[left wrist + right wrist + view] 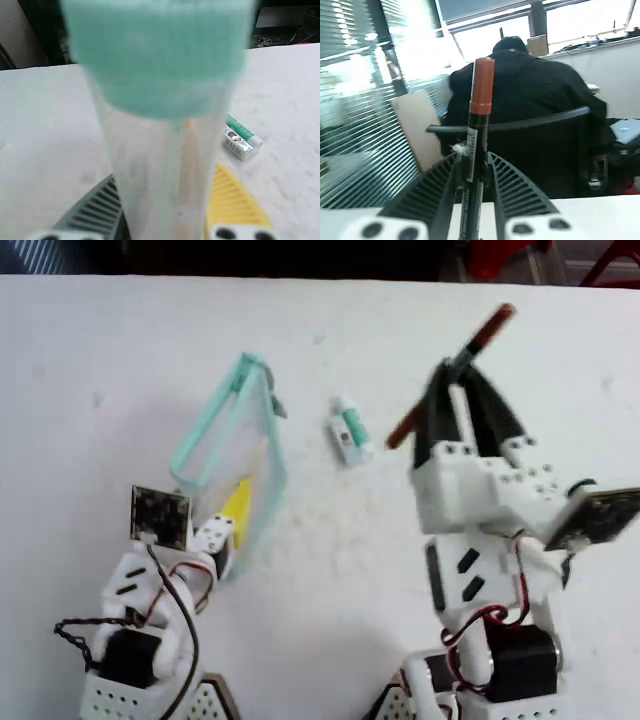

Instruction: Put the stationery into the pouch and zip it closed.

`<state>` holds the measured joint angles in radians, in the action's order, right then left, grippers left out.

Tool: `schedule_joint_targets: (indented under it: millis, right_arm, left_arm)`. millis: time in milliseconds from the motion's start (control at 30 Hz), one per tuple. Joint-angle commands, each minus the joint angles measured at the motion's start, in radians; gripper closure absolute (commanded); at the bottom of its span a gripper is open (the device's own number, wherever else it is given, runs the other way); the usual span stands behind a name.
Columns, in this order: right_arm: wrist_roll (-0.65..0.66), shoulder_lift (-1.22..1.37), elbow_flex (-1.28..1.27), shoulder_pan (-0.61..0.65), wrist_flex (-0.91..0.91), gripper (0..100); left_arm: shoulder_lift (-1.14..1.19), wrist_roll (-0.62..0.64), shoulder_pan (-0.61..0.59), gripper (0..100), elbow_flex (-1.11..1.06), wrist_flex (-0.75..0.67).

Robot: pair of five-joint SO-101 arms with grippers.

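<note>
Bright, even overhead light flooded the white table (100, 360), nearly washing it out. Only faint, soft shadows lay beneath the arms (480, 500). Beyond the table's far edge lay darkness. Light passed through the clear pouch (160, 165). At the right wrist, daylight glared white through windows (570, 25) and blinds (350, 140), backlighting the marker (481, 90).

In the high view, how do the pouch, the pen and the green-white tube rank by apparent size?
1. pouch, clearly largest.
2. pen, long but thin; it is held up, so perhaps nearer the camera.
3. tube, smallest.
</note>
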<state>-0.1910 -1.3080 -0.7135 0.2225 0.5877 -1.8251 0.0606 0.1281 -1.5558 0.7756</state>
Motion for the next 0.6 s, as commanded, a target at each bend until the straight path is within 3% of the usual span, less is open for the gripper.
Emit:
schedule_joint_targets:
  millis: [0, 167, 567]
  right_arm:
    - [0.097, 0.036, 0.015, 0.125, -0.048, 98.2]
    - [0.193, 0.128, 0.044, 0.286, -0.206, 98.2]
    - [0.232, 0.484, 0.373, 0.526, -0.211, 98.2]
  left_arm:
    - [0.002, 0.015, 0.002, 81, 0.014, -0.025]
    - [0.002, 0.014, 0.039, 81, 0.014, -0.021]
    - [0.002, -0.055, 0.105, 81, 0.012, -0.017]
